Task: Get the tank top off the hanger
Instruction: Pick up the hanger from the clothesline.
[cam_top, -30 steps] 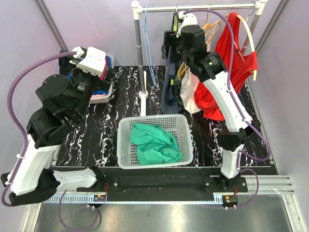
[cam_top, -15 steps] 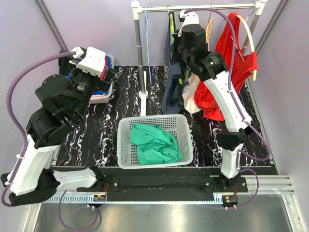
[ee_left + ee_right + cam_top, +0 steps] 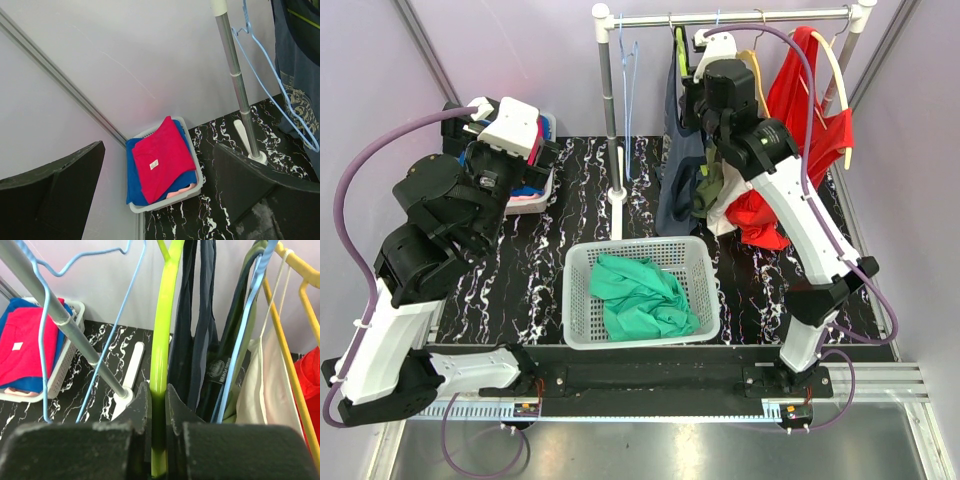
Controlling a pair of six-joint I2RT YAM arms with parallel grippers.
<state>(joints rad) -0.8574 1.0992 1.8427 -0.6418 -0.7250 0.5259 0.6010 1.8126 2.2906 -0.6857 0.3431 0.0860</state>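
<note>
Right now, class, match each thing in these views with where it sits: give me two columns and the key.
1 green garment
2 lime hanger
3 folded red cloth
4 red top

A clamped in right gripper
B in centre basket
C hanging at right end of rail
D in back-left basket

Pairs: 1-B, 2-A, 3-D, 4-C

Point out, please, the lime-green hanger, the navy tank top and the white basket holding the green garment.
lime-green hanger (image 3: 161, 340): right wrist view, on its straight shaft.
navy tank top (image 3: 675, 185): top external view, on its hanging body.
white basket (image 3: 577, 300): top external view, on its left wall.
</note>
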